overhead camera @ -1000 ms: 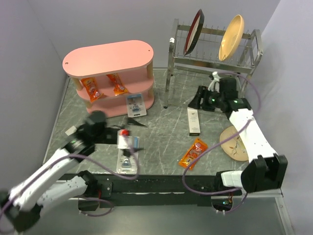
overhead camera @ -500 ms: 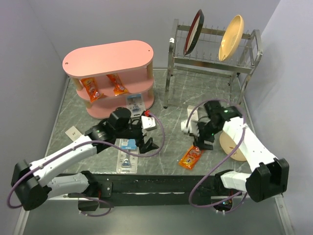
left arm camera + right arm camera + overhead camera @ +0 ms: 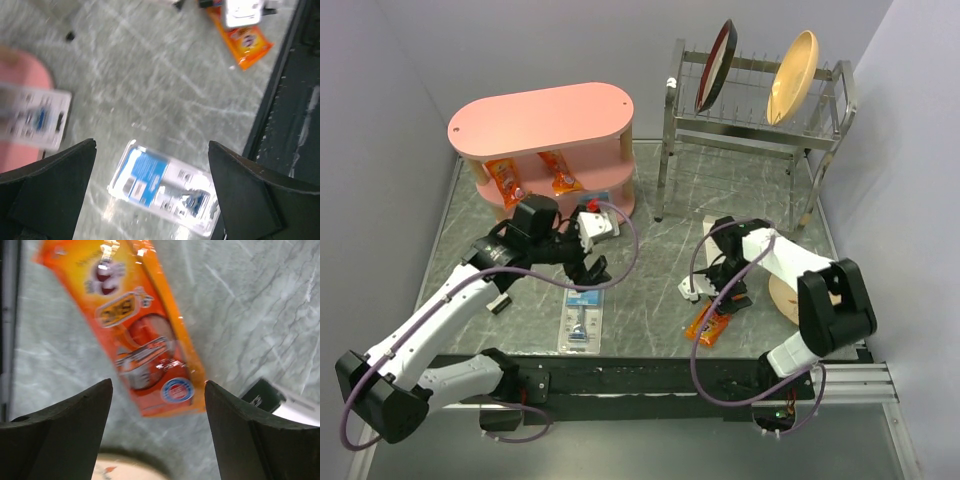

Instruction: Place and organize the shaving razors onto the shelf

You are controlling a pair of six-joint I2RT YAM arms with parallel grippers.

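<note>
One razor pack (image 3: 582, 320) lies flat on the table near the front edge, blue card end pointing away from me. It also shows in the left wrist view (image 3: 165, 192). My left gripper (image 3: 588, 274) hovers open just behind and above it, jaws wide and empty (image 3: 152, 197). The second razor pack (image 3: 35, 117) is blurred and leans at the foot of the pink shelf (image 3: 542, 120); in the top view my left wrist mostly hides it. My right gripper (image 3: 725, 300) is open and empty above an orange snack packet (image 3: 140, 340).
A metal dish rack (image 3: 750, 110) with two plates stands at the back right. Two orange packets (image 3: 505, 180) lie on the shelf's middle tier. A beige plate (image 3: 782, 290) lies under my right forearm. A white-and-black box end (image 3: 280, 402) lies beside the snack packet (image 3: 708, 322).
My left arm shifted a little over the table and its gripper now sits behind the lying razor pack. My right arm came forward and down to the orange packet. The lying pack has not moved.
</note>
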